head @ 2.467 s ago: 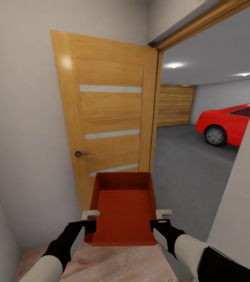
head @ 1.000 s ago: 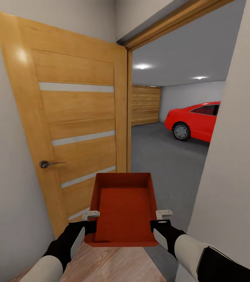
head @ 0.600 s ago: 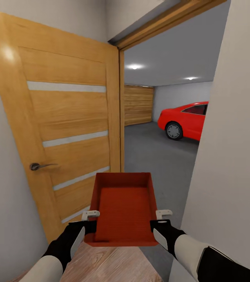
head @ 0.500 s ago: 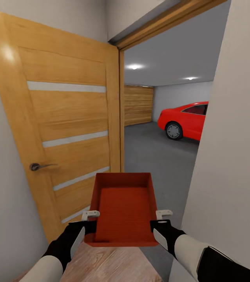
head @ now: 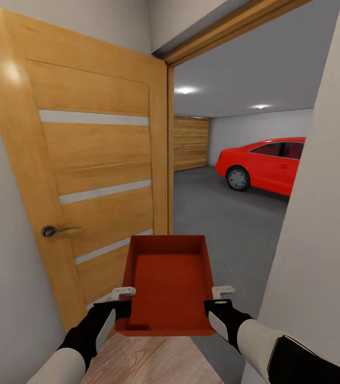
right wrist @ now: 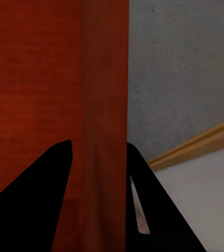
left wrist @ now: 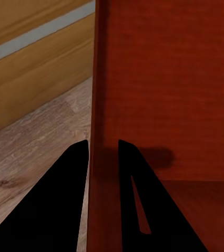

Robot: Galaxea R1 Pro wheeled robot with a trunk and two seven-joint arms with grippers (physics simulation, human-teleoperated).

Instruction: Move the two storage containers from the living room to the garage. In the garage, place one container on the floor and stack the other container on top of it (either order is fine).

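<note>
I hold one orange-red storage container (head: pixel 167 282) level in front of me, open top up and empty. My left gripper (head: pixel 121 306) is shut on its left wall and my right gripper (head: pixel 215 305) on its right wall. The left wrist view has the ribbed wall (left wrist: pixel 104 105) pinched between two black fingers (left wrist: pixel 70 178). In the right wrist view the other wall (right wrist: pixel 104 105) runs between the fingers (right wrist: pixel 51 178). Through the doorway lies the garage with its dark grey floor (head: pixel 218 213).
A light wooden door (head: pixel 85 176) with frosted strips stands open at my left, handle (head: pixel 58 230) near. A white wall (head: pixel 324 213) closes in at the right. A red car (head: pixel 266 165) is parked inside, with a wood-panelled garage door (head: pixel 191 142) behind. Light wood planks (head: pixel 148 362) lie underfoot.
The view has swung and advanced toward the doorway, then shifted slightly left, so more of the car shows. The container stays held the same way in both grippers.
</note>
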